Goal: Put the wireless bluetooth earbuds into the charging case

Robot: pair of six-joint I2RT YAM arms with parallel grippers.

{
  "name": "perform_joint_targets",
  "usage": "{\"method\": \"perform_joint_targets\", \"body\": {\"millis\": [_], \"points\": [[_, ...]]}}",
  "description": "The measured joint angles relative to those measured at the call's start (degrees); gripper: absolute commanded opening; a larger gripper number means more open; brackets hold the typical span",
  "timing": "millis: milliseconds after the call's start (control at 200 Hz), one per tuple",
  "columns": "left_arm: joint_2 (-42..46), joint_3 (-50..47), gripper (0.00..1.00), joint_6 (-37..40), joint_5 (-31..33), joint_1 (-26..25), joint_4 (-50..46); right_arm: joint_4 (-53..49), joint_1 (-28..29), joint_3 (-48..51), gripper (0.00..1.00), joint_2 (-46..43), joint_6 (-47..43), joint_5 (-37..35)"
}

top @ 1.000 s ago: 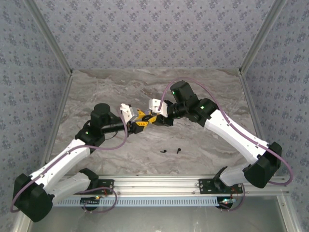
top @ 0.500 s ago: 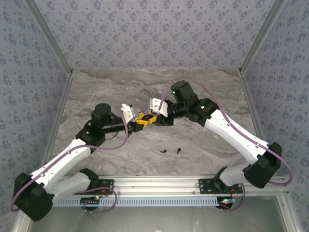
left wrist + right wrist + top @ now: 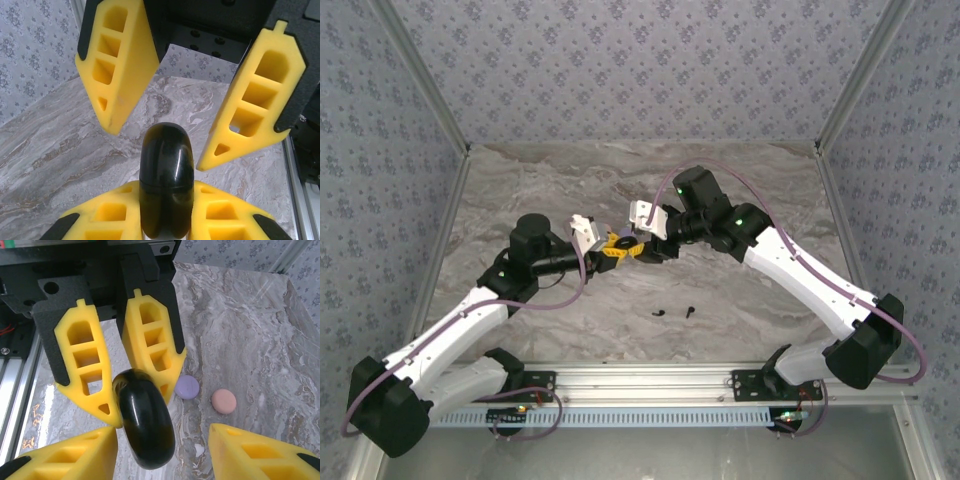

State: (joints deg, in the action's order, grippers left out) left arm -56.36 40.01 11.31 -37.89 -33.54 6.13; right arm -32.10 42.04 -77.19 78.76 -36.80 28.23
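A glossy black charging case [image 3: 165, 172] is held above the marble table, lid closed, with my left gripper [image 3: 165, 194] shut on its lower part. In the top view both grippers meet at mid-table, the left gripper [image 3: 611, 251] facing the right gripper [image 3: 636, 245]. My right gripper [image 3: 162, 430] stands open around the same case [image 3: 146, 426], with a wide gap on its right side. Two black wireless bluetooth earbuds [image 3: 660, 314] [image 3: 688, 311] lie on the table nearer the arm bases, apart from both grippers.
A lilac round case [image 3: 186, 387] and a pale pink round case [image 3: 223, 401] lie shut on the table below the grippers. Patterned walls enclose the table on three sides. An aluminium rail [image 3: 650, 380] runs along the near edge.
My left gripper has closed on the black case. My right gripper has opened and let go of it. Both arms have stayed almost in place.
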Motion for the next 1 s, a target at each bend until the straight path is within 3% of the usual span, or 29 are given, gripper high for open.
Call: {"method": "perform_joint_targets", "body": {"millis": [999], "points": [[-0.02, 0.00, 0.07, 0.00, 1.27, -0.39, -0.09, 2.54, -2.67, -0.37, 0.54, -0.68, 2.99, -3.63]]}}
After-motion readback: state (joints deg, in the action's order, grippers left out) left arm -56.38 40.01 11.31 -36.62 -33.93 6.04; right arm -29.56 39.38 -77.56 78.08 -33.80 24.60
